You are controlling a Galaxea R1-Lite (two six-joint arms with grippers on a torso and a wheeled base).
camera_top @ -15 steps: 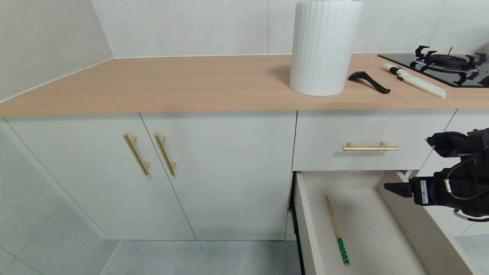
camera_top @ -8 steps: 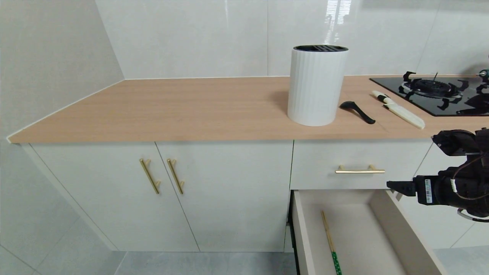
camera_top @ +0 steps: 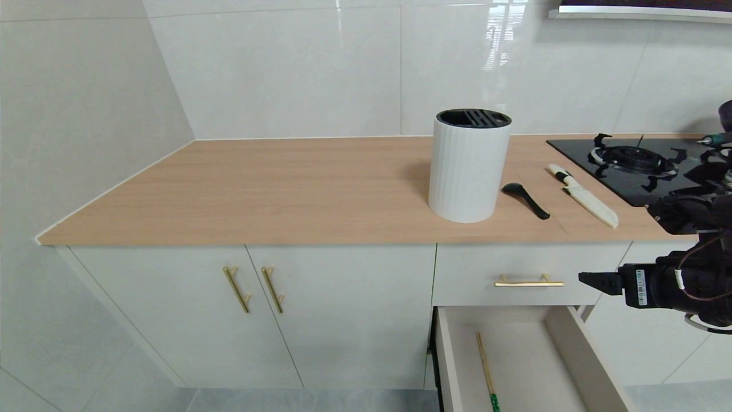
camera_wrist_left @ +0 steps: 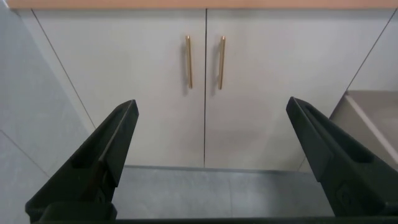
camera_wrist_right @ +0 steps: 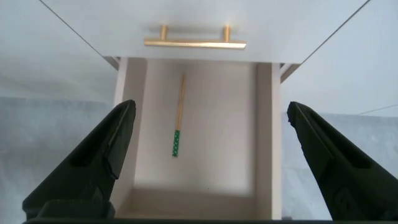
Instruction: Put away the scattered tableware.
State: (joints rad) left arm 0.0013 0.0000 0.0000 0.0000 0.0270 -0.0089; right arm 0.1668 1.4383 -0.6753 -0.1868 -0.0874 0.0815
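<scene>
Head view has swung upward, camera only; nothing on the counter (camera_top: 286,189) moved. Right gripper (camera_wrist_right: 208,118), released and empty, hangs above the open drawer (camera_wrist_right: 264,124), chopsticks (camera_wrist_right: 178,124) directly beneath; left gripper (camera_wrist_left: 211,115) also released. Spoon (camera_top: 525,197) and knife (camera_top: 583,195), up beyond it, probably remain to stow.

Glossy pale wall tiles (camera_top: 286,68) catch reflections behind a matt, wood-grain countertop (camera_top: 286,189). On it stand a white ribbed knife block (camera_top: 468,171), matt like plastic, a smooth black spoon (camera_top: 525,199) and a cream knife (camera_top: 583,194). At far right is a glossy black glass hob (camera_top: 583,154). Below are smooth matt cabinet doors (camera_top: 343,309) with brushed brass-coloured metal handles (camera_top: 529,282). Wooden chopsticks (camera_top: 485,366) with green-painted ends lie in the matt drawer (camera_top: 446,366).
</scene>
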